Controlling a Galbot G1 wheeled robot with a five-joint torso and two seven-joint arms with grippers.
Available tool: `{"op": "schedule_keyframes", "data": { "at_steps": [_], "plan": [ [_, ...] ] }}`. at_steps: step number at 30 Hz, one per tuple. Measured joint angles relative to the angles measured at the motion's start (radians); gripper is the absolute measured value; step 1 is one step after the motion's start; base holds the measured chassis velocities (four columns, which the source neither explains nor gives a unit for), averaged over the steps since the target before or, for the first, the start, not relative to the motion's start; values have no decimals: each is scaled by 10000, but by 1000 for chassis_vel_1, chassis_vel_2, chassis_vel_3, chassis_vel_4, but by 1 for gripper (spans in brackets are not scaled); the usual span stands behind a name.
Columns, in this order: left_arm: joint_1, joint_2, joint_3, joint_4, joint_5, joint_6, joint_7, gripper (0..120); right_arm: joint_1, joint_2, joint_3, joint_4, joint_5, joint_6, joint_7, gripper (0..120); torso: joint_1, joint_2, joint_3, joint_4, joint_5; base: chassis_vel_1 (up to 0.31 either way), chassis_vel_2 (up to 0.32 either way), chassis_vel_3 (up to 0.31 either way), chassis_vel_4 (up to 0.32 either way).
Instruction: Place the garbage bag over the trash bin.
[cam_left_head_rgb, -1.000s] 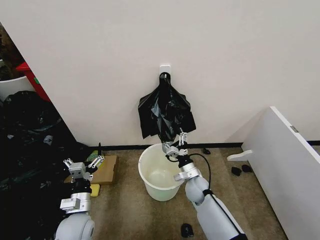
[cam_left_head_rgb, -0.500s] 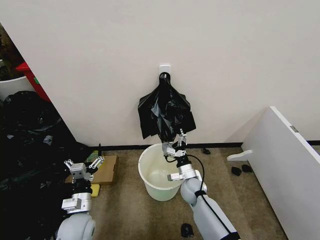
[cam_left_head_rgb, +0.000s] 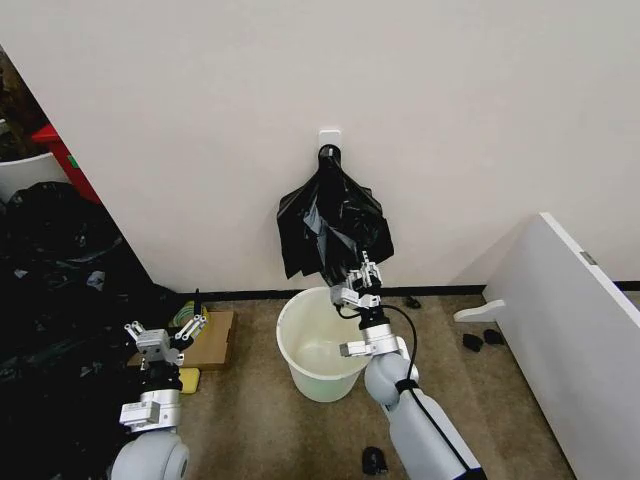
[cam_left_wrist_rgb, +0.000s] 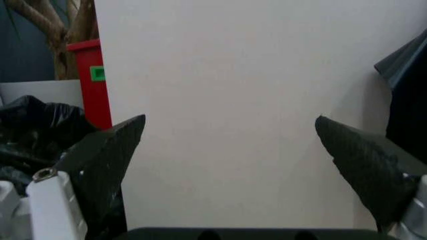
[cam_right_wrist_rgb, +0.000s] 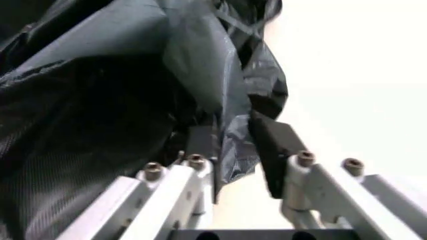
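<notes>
Directly above the round cream-white plastic trash bin (cam_left_head_rgb: 320, 345), the glossy, crinkly black plastic garbage bag (cam_left_head_rgb: 332, 222) hangs from a white wall hook. Reaching over the bin's far rim, the right gripper (cam_left_head_rgb: 360, 283) has a fold of the bag's lower edge between its narrowed jaws; best to grip a single layer firmly. Raised about level with the right one, the left gripper (cam_left_head_rgb: 162, 339) waits spread wide.
</notes>
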Motion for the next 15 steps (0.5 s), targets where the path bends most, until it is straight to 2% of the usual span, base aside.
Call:
{"op": "schedule_keyframes", "data": {
  "at_steps": [1,3,5,7,9,11,14,15],
  "plan": [
    [-7,10,-4,-2,0,-5,-1,100,-41,-63,-33,94,342,0,-54,10,0,0,0,0,0,0,0,0,0],
    [-11,14,-4,-2,0,-6,-1,100,-48,-75,-40,113,415,0,-65,8,0,0,0,0,0,0,0,0,0],
    [-98,68,12,-1,0,-7,-2,100,-122,-223,-137,337,1385,0,-219,0,0,0,0,0,0,0,0,0,0],
    [-120,79,18,-2,-1,-7,-2,100,-133,-247,-150,378,1563,2,-256,0,0,0,0,0,0,0,0,0,0],
    [-315,164,46,25,-32,45,4,100,-200,-387,-209,648,2797,79,-523,0,0,0,0,-1,1,0,0,0,0],
    [-325,170,47,28,-36,49,4,100,-203,-390,-210,659,2835,85,-533,0,0,0,0,-1,1,0,0,0,0],
    [-500,349,118,47,-172,131,37,100,-327,-571,-422,1110,4809,729,-1155,0,0,0,0,1,0,0,0,0,0],
    [-521,379,137,47,-202,144,46,100,-341,-588,-448,1164,5035,828,-1243,0,0,0,0,1,0,0,0,0,0]
  ]
}}
